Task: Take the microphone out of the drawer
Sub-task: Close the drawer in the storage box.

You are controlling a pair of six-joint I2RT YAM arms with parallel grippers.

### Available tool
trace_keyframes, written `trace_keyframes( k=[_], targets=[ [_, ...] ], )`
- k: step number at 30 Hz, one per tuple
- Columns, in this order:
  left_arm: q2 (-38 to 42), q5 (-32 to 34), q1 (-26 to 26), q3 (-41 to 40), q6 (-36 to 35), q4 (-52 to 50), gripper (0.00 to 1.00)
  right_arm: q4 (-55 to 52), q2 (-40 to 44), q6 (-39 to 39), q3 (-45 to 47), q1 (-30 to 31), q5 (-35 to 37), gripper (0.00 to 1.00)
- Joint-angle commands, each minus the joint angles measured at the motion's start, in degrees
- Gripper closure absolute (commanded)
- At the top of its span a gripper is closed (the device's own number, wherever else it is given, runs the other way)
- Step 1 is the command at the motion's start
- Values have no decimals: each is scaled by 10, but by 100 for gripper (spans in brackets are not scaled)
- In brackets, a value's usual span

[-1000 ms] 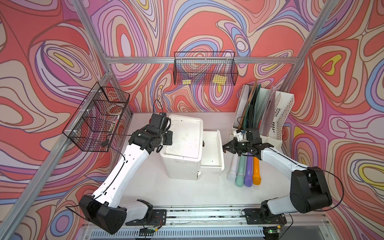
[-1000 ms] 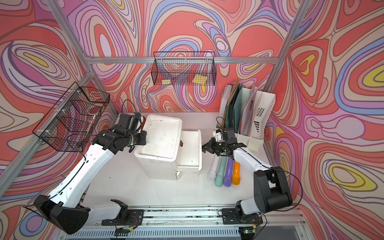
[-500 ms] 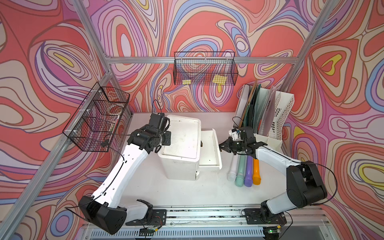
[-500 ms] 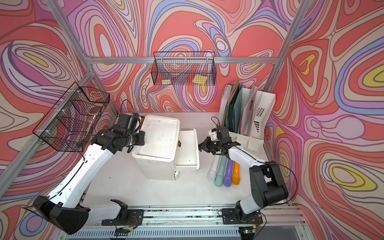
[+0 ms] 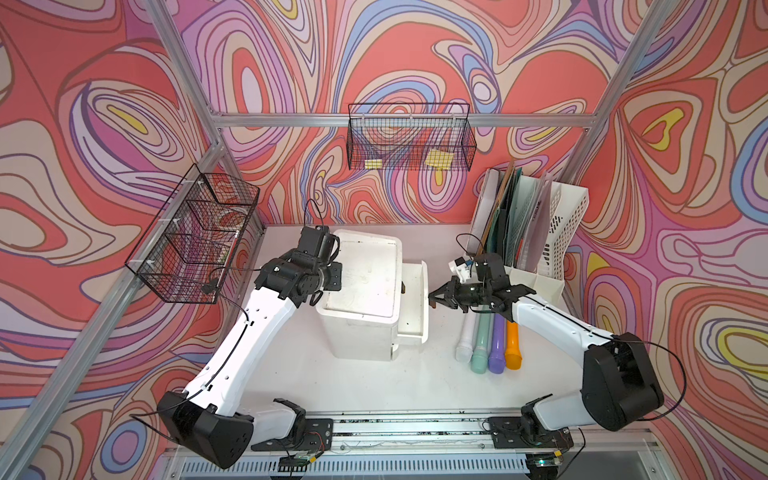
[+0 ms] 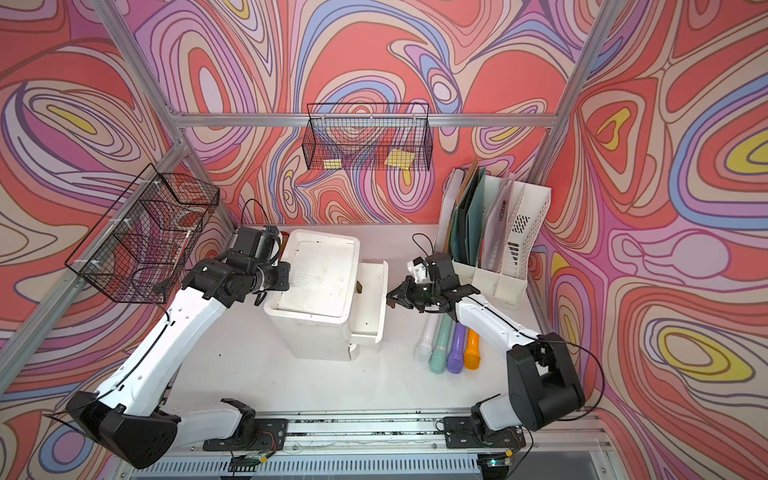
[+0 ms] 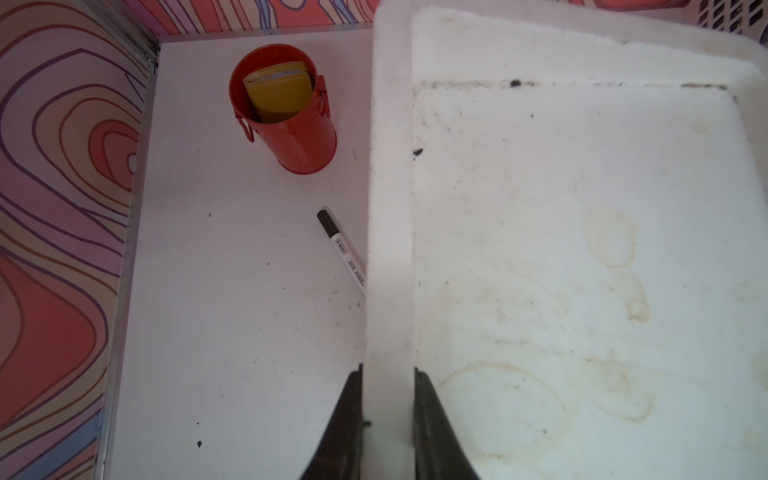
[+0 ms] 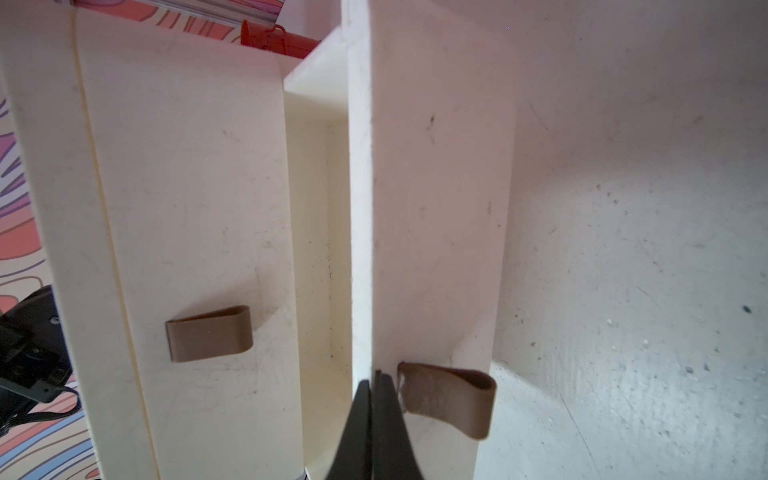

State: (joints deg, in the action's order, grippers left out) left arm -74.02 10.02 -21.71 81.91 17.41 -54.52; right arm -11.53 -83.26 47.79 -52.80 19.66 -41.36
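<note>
A white drawer unit (image 5: 361, 282) stands mid-table with its lower drawer (image 5: 411, 299) partly pulled out to the right. What shows of the drawer's inside holds nothing. Several microphones lie side by side on the table right of it: white (image 5: 465, 340), teal (image 5: 482, 345), purple (image 5: 498, 345), orange (image 5: 513, 345). My right gripper (image 8: 376, 374) is shut, its tips against the drawer's front panel (image 8: 432, 208) beside the brown loop handle (image 8: 449, 399). My left gripper (image 7: 387, 370) is shut on the unit's left top rim (image 7: 388, 249).
A red tin (image 7: 286, 108) with a yellow wallet and a marker (image 7: 340, 249) sit left of the unit. A file organiser (image 5: 536, 232) stands back right. Wire baskets hang on the back wall (image 5: 409, 141) and left wall (image 5: 195, 245). The upper drawer's handle (image 8: 208, 332) shows.
The lower drawer has slid left into the unit, and my right gripper has moved left with its front panel. The left gripper holds the rim as before.
</note>
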Motion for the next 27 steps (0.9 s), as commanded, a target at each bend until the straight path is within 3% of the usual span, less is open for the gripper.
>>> trace_keyframes(
  k=[1, 21, 27],
  targets=[
    [-16, -25, -6, -2, -3, -37, 100, 23, -5, 10, 3, 8, -12, 100],
    [-13, -25, -6, 0, -4, -39, 100, 145, -160, 78, -93, 127, -13, 100],
    [-10, -23, -6, -1, -7, -40, 100, 144, -163, 79, -95, 136, -4, 100]
  ],
)
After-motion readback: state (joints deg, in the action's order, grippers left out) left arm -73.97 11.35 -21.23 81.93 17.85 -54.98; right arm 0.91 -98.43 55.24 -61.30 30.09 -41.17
